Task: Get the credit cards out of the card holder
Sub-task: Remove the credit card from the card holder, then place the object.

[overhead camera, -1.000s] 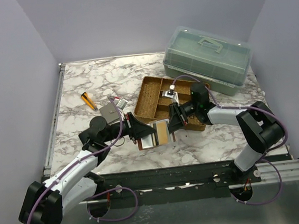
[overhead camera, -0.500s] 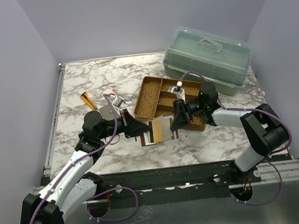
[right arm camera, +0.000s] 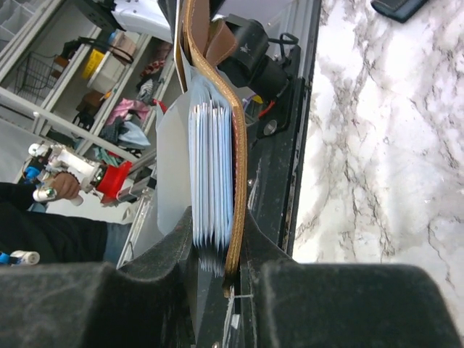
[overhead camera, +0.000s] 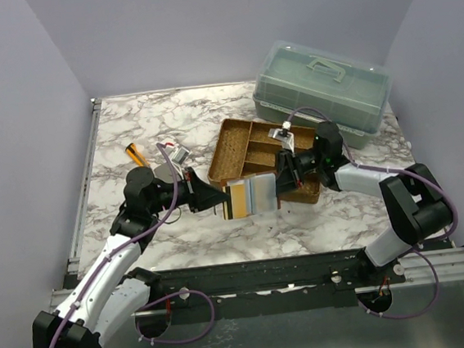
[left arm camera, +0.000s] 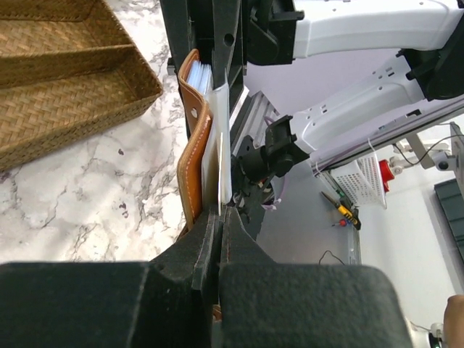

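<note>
While my left gripper pinched a card in the card holder and my right gripper pinched one edge of the holder, it hung open above the marble table, beside the woven tray.

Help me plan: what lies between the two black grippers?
The open reddish-brown leather card holder, held by right gripper at one end, while left gripper grips a card in it; top view.

I see white shells on my left arm and right arm, set between chunky black joint housings. A purple cable loops along each, and the left gripper and right gripper are matte black wedges.
</note>
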`<state>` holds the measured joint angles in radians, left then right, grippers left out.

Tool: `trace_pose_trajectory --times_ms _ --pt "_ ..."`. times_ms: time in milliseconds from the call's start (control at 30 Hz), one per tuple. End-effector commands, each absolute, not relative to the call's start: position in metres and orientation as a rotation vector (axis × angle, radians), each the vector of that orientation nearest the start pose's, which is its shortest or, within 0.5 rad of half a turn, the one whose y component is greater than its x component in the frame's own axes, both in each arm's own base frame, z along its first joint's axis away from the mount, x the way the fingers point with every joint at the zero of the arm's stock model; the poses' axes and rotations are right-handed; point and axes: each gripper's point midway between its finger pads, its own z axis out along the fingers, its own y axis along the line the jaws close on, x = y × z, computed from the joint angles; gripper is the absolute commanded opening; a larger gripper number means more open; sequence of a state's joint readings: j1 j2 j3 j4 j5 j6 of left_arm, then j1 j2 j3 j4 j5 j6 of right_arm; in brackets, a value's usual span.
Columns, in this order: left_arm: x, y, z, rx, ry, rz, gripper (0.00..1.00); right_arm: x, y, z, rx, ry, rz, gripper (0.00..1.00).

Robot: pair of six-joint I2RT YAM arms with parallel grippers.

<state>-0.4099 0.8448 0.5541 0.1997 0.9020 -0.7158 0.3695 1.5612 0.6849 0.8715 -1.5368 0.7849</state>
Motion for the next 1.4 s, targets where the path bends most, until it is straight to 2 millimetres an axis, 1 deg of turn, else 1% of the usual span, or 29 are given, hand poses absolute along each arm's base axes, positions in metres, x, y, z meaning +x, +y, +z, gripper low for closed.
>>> trace_pose_trajectory --times_ms 0,67,133,233,300,433,600,667,767,867,900,1000,1133,1267,1300,1367 --pt "0.177 -0.235 0.266 0.496 1.794 -1.485 0.00 0.209 0.263 0.202 -1.088 1.675 1.869 0.00" --pt "0.183 -0.231 0.266 0.470 1.795 -1.457 0.00 0.222 0.265 0.198 -1.079 1.732 1.752 0.00" --pt "0.191 -0.229 0.266 0.440 1.790 -1.437 0.00 0.231 0.261 0.193 -1.066 1.786 1.648 0.00" --pt "0.204 -0.226 0.263 0.393 1.775 -1.421 0.00 0.250 0.245 0.197 -1.001 1.812 1.530 0.00" --pt "0.215 -0.226 0.262 0.370 1.756 -1.414 0.00 0.264 0.234 0.196 -0.944 1.845 1.452 0.00" --pt "0.236 -0.232 0.251 0.345 1.776 -1.422 0.00 0.283 0.214 0.199 -0.863 1.872 1.344 0.00" --pt "0.273 -0.235 0.231 0.297 1.846 -1.360 0.00 0.300 0.197 0.200 -0.777 1.913 1.237 0.00" --pt "0.291 -0.235 0.219 0.256 1.898 -1.315 0.00 0.303 0.190 0.203 -0.750 1.912 1.223 0.00" --pt "0.322 -0.231 0.196 0.201 2.010 -1.211 0.00 0.305 0.182 0.208 -0.726 1.899 1.218 0.00" --pt "0.348 -0.227 0.175 0.200 2.133 -1.105 0.00 0.306 0.176 0.211 -0.712 1.892 1.212 0.00" --pt "0.356 -0.227 0.172 0.215 2.154 -1.083 0.00 0.307 0.174 0.211 -0.707 1.892 1.208 0.00" --pt "0.376 -0.225 0.155 0.232 2.241 -1.025 0.00 0.308 0.171 0.212 -0.698 1.891 1.200 0.00" --pt "0.397 -0.229 0.136 0.260 2.295 -0.995 0.00 0.310 0.167 0.212 -0.682 1.894 1.190 0.00" --pt "0.417 -0.236 0.125 0.280 2.318 -0.999 0.00 0.309 0.165 0.213 -0.678 1.889 1.192 0.00" --pt "0.423 -0.238 0.125 0.287 2.318 -0.998 0.00 0.310 0.165 0.213 -0.677 1.886 1.192 0.00" --pt "0.428 -0.242 0.116 0.297 2.341 -1.003 0.00 0.310 0.164 0.213 -0.674 1.886 1.194 0.00"
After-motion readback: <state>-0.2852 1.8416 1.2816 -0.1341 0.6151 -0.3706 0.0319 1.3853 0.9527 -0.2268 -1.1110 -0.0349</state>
